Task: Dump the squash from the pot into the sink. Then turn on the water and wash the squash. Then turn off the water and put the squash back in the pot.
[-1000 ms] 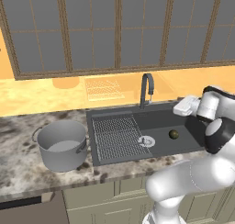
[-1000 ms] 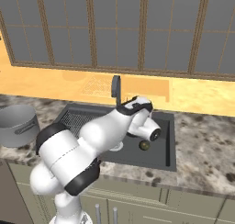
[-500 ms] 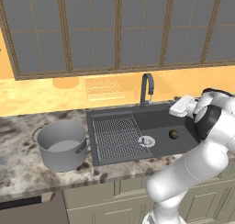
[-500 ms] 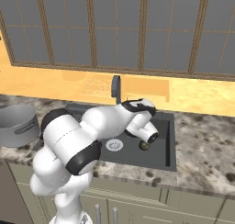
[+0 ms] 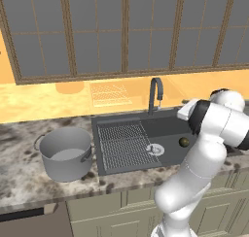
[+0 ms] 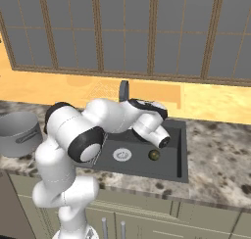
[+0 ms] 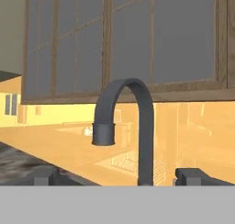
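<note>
Dark fingertips (image 7: 43, 176) stand wide apart at the bottom of your hand view, one at seven o'clock and one at five, and nothing sits between them: your gripper (image 7: 119, 178) holds nothing. Just past the tips, at twelve o'clock, the dark arched faucet (image 7: 133, 126) rises dead centre, its spout curving over toward ten o'clock with the open end pointing down. Behind it you see the yellow backsplash and, higher up, the wood-framed window panes (image 7: 183, 35).

From your left base view, the white arm bends over the right end of the sink (image 5: 121, 158), and the hand sticks out to the left of the wrist there. The squash (image 5: 184, 142) lies on the floor of the deeper basin, at three o'clock from the round silver drain (image 5: 155, 149) and a little apart from it. The ribbed draining section fills the sink's left half. At nine o'clock from the sink, the pot (image 5: 65, 153) stands upright on the speckled counter (image 5: 19, 182), close to the sink's left edge.

From your right base view, the squash (image 6: 154, 155) rests in the basin just below the wrist.
</note>
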